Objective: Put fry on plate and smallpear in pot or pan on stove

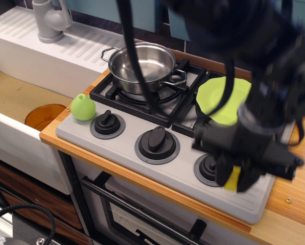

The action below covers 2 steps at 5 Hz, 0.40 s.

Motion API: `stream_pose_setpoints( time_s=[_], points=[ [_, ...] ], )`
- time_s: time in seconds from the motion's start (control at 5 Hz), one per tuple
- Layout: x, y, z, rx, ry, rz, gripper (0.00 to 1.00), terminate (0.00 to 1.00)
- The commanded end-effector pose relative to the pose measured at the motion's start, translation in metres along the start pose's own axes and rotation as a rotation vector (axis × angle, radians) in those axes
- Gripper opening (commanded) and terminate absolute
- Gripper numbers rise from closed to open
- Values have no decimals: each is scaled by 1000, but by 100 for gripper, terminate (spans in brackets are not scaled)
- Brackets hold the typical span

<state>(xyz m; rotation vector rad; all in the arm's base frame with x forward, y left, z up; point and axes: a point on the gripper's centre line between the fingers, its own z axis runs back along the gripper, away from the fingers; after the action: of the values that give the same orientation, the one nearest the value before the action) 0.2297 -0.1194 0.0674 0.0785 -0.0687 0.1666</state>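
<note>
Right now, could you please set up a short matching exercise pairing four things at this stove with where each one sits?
Things:
1. fry
2. smallpear
3. pan
4. plate

Places:
A. on the back left burner grate
B. between the fingers of the gripper, above the stove's front right corner
C. on the stove's front left corner, beside the leftmost knob
D. on the right burner grate, partly hidden by the arm

Pairs: 1-B, 2-C, 3-A, 4-D
</note>
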Motion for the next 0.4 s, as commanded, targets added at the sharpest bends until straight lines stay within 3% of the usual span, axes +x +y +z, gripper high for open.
stream_pose_setpoints(
  time_s=[0.0, 0.2],
  points=[
    [41, 24, 71, 41, 16, -52, 0, 0],
    [64, 32, 76, 54, 12, -78, 0, 0]
  ],
)
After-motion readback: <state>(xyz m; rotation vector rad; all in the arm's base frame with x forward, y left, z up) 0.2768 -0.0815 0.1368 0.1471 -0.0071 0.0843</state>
